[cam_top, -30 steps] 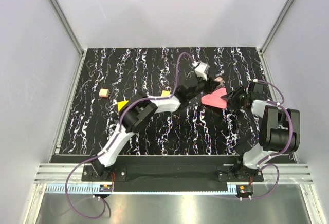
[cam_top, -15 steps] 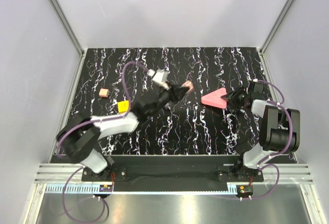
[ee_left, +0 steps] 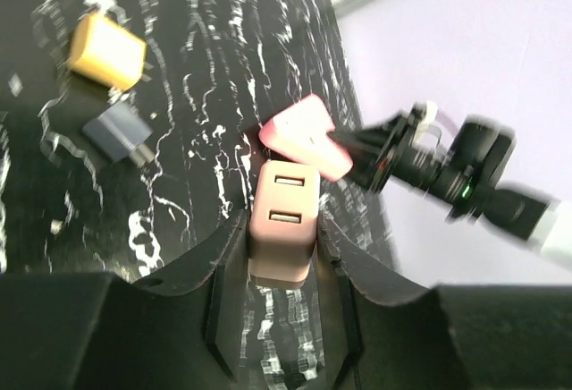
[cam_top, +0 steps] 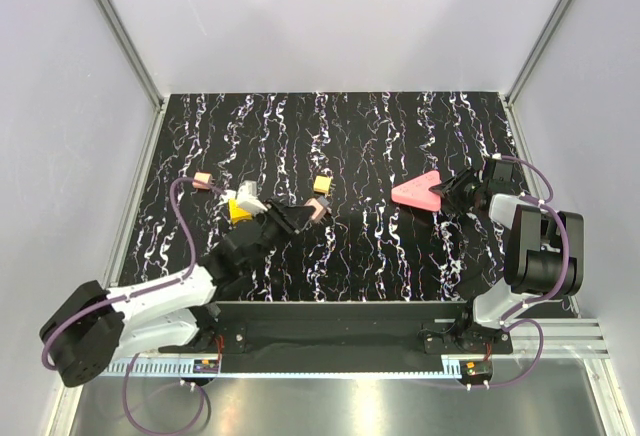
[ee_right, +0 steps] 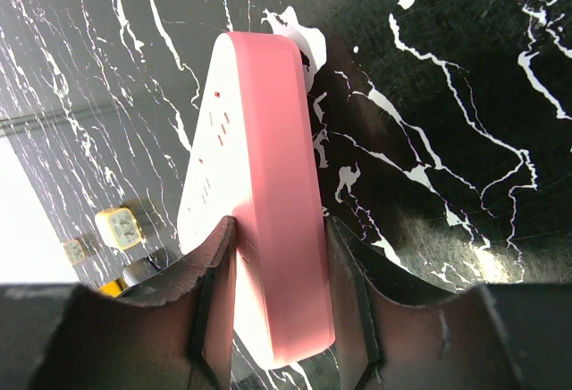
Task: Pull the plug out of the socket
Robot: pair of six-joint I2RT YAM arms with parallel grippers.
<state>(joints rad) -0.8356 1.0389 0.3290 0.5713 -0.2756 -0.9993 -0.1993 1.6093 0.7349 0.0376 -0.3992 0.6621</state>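
Note:
The pink plug (ee_left: 286, 216), a small block with two USB ports, is held between the fingers of my left gripper (ee_left: 284, 233), clear of the socket. In the top view the left gripper (cam_top: 306, 214) holds the plug (cam_top: 319, 208) at centre-left of the table. The pink triangular socket (cam_top: 417, 191) lies to the right, apart from the plug, and shows past the plug in the left wrist view (ee_left: 304, 135). My right gripper (cam_top: 450, 194) is shut on the socket's right end; the socket (ee_right: 255, 122) stands on edge between its fingers (ee_right: 279, 229).
A yellow cube (cam_top: 322, 184) with a grey adapter (ee_left: 121, 131) beside it lies just behind the plug. A yellow wedge (cam_top: 238, 208) and a small tan cube (cam_top: 202, 179) lie at the left. Grey walls surround the black marbled table (cam_top: 400, 256).
My left arm has drawn back from the socket, leftward and toward the near edge, carrying the pink plug. The socket and my right gripper have stayed put.

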